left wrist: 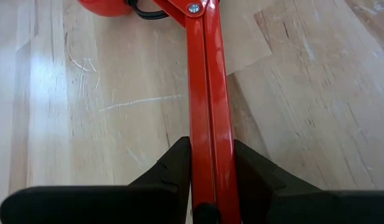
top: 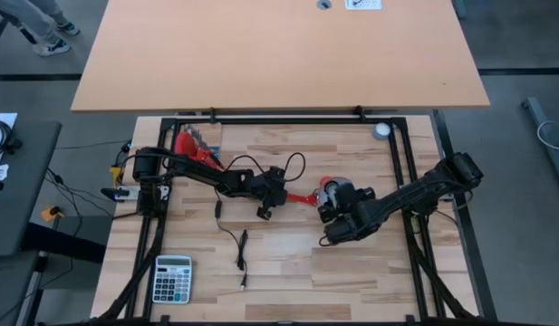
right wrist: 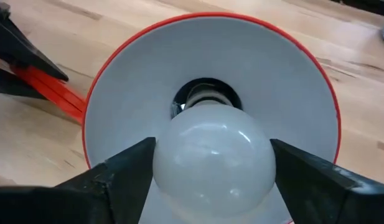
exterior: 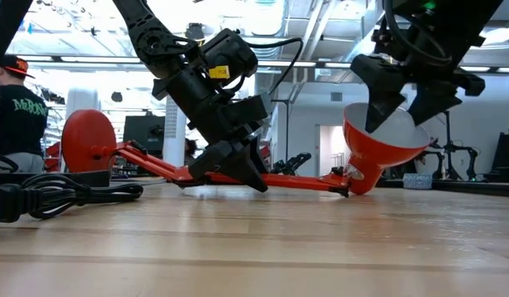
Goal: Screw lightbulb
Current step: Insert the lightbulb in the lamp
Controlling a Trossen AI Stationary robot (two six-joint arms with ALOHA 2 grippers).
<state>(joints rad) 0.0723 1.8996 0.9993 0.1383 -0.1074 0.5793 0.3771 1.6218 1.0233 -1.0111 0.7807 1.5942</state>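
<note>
A calculator [top: 172, 278] lies at the near left corner of the desk [top: 288, 272], with a black cord [top: 234, 243] trailing beside it. The left gripper [left wrist: 211, 163] is clenched on the red lamp arm [left wrist: 207, 93], which runs straight between its two fingers [left wrist: 173, 165] (the round lamp base [exterior: 89, 142] stands at the arm's far end). To the right, the lamp shade [right wrist: 210, 81] opens toward the right gripper [right wrist: 211, 163]. The lightbulb [right wrist: 211, 158] sits between that gripper's fingers [right wrist: 123, 168], grasped on both sides, its screw base pointing into the dark socket at the middle of the shade. A small grey disc [top: 381, 130] rests near the desk's far right corner.
</note>
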